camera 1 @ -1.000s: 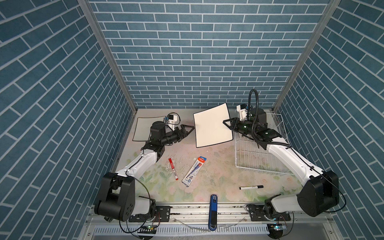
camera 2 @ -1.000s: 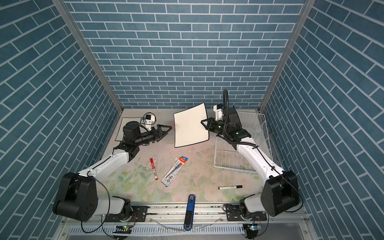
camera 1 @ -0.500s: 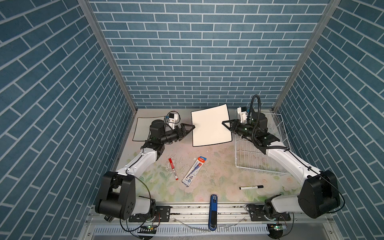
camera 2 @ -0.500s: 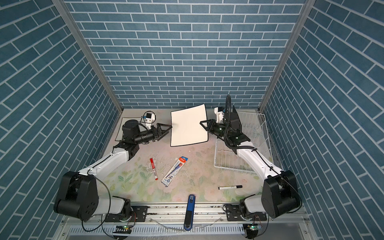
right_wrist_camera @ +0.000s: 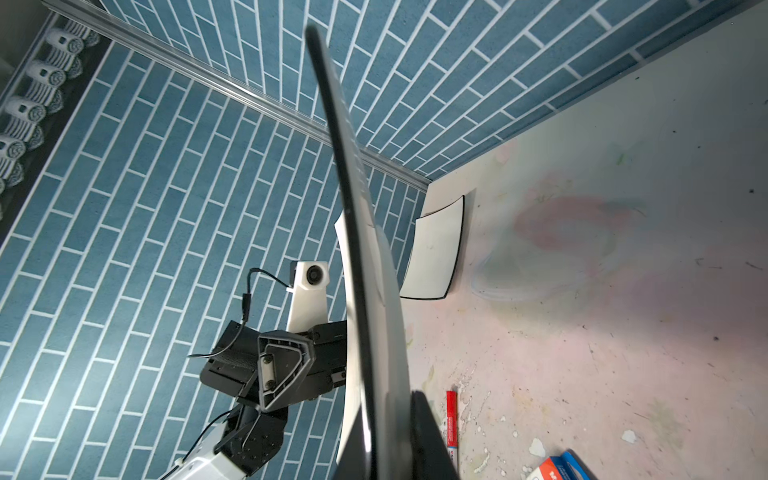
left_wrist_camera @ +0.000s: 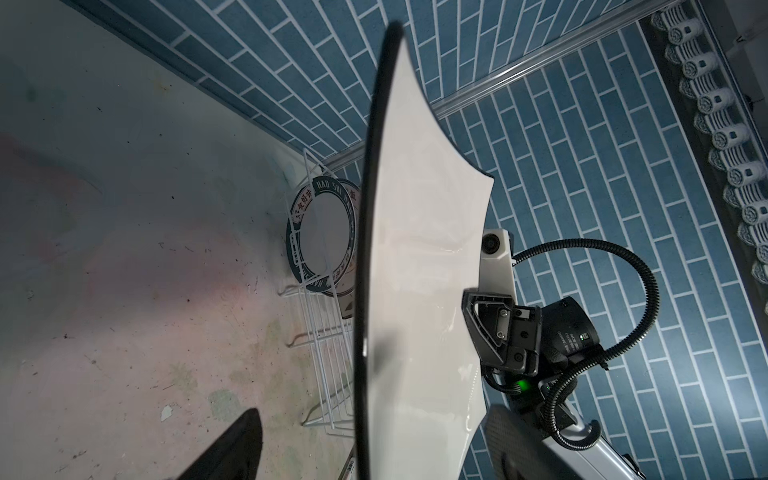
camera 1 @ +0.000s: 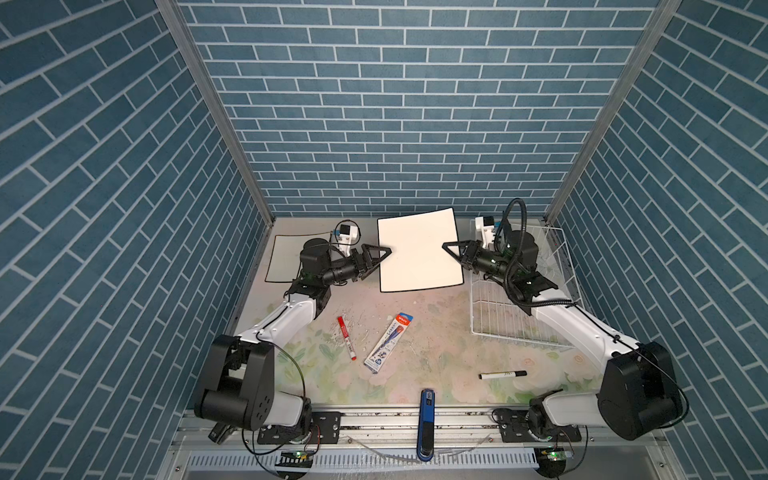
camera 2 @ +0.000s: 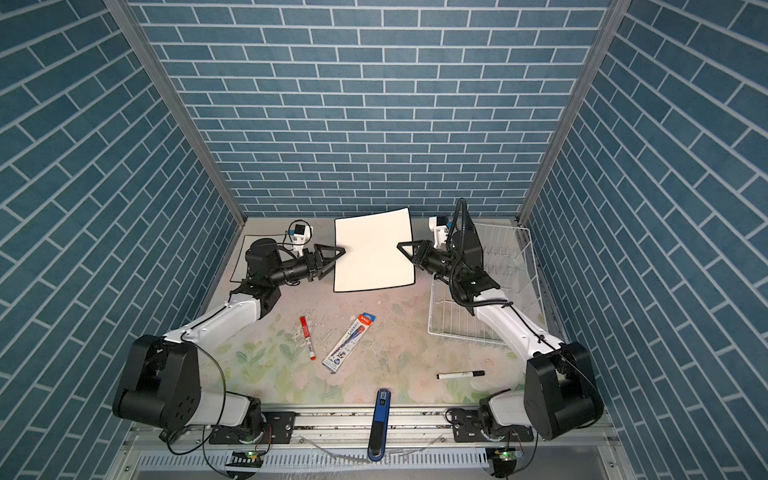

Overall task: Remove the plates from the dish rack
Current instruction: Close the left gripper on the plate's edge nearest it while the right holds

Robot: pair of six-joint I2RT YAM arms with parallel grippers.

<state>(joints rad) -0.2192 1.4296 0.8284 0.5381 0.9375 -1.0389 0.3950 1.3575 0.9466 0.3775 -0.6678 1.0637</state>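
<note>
My right gripper [camera 1: 446,248] is shut on the right edge of a square cream plate [camera 1: 419,249] with a black rim. The plate hangs above the table at the back middle in both top views [camera 2: 374,251]. My left gripper [camera 1: 384,257] stands open with its jaws on either side of the plate's left edge [left_wrist_camera: 365,332]. A second square plate [camera 1: 284,257] lies flat at the back left. The white wire dish rack [camera 1: 557,249] stands at the right. In the left wrist view a round white plate [left_wrist_camera: 324,237] with a dark lettered band stands upright in the rack [left_wrist_camera: 328,332].
A red marker [camera 1: 346,337] and a packaged pen [camera 1: 389,343] lie mid-table. A black marker [camera 1: 503,375] lies at the front right, and a blue tool [camera 1: 427,415] sits on the front rail. Blue brick walls close in the back and both sides.
The right arm has swung the held plate a little to the left and laid it flatter. The left gripper has barely moved; its open jaws now straddle the plate's left edge.
</note>
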